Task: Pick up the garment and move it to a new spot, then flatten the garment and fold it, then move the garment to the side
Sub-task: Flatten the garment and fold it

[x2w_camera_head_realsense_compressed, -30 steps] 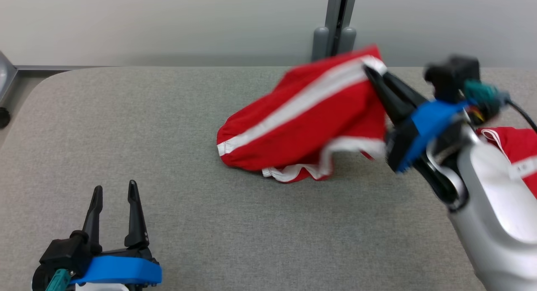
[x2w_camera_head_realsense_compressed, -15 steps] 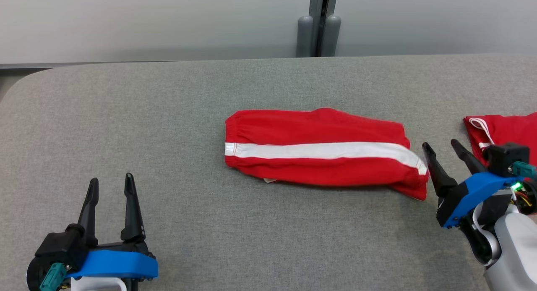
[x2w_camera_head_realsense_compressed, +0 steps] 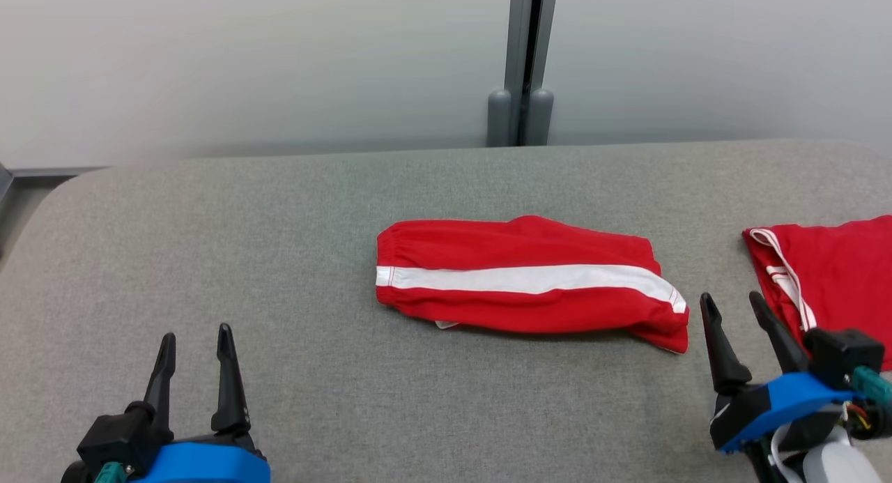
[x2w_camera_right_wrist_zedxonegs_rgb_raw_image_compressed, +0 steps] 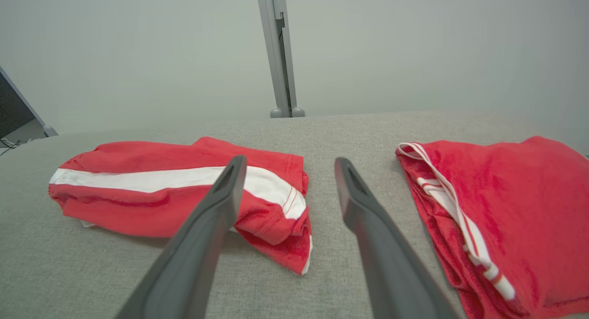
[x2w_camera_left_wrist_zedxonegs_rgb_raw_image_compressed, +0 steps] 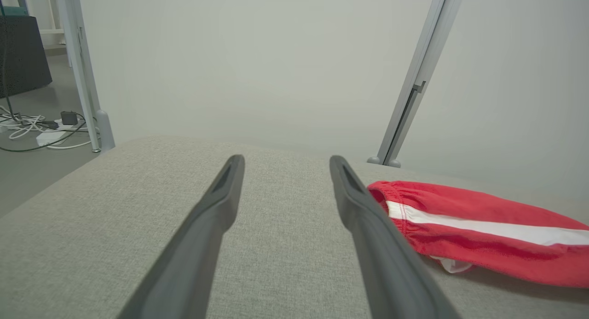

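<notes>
A second ago the right gripper [x2w_camera_head_realsense_compressed: 732, 300] had its fingers pinched on one end of the red shorts [x2w_camera_head_realsense_compressed: 523, 277] and was carrying that end up and across. Now its claw is spread wide and holds nothing, parked low over the grey table [x2w_camera_head_realsense_compressed: 279, 260], nearer the robot than the grey post [x2w_camera_head_realsense_compressed: 521, 65] and off to that post's right. It is clear of the cloth but near the shorts' right end. The shorts lie on the table straight in front of the post, doubled into a long band with the white side stripe running along the top face. So the fold looks laid and let go. The head camera has shifted too, so the small change in where the shorts sit in that view is not a slide of the cloth. From the right wrist the end of the shorts nearest that gripper is still bunched and puckered, and a sliver of white hem shows under the near edge, so a little smoothing may be wise before the last step, carrying the shorts aside. A second red garment [x2w_camera_head_realsense_compressed: 836, 274] lies further right of the post, apart from the shorts. The left gripper [x2w_camera_head_realsense_compressed: 196, 333], far to the post's left and near the robot, has its fingers spread on nothing, as before.
</notes>
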Robot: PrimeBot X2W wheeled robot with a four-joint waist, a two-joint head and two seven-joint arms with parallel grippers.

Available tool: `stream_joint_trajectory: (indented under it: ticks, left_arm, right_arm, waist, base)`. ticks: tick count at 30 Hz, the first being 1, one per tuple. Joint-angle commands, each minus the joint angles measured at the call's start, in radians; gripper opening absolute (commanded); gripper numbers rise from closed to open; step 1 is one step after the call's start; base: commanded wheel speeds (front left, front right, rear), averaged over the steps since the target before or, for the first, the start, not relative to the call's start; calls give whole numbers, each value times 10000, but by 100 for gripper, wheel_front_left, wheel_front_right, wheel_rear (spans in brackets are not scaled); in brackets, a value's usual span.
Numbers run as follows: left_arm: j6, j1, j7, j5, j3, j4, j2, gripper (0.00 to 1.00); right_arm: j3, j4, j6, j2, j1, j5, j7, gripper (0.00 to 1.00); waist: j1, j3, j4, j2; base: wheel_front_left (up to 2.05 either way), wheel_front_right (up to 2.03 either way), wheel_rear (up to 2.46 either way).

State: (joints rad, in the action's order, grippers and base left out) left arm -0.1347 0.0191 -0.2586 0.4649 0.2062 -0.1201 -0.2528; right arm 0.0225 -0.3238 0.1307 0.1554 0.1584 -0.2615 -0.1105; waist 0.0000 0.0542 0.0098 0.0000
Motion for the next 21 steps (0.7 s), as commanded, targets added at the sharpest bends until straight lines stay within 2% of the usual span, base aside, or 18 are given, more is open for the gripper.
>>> stream_joint_trajectory:
  ticks: [1, 11, 21]
  left_arm:
    - [23, 111, -50, -50, -12, -33, -13, 100]
    - [78, 485, -64, -9, -18, -334, 12, 100]
    - [32, 539, -63, 11, 53, -382, -40, 100]
  right_arm:
    - [67, 198, 2, -76, -271, 98, 69, 100]
    - [239, 2035, 2, -742, -1741, 482, 741, 100]
    - [406, 2395, 2, -932, -2071, 518, 1000, 100]
  waist:
    - [0, -144, -83, 0]
    - [0, -616, -163, 0]
    - [0, -648, -154, 0]
  base:
    - [0, 0, 0]
    - [0, 0, 0]
    - [0, 0, 0]
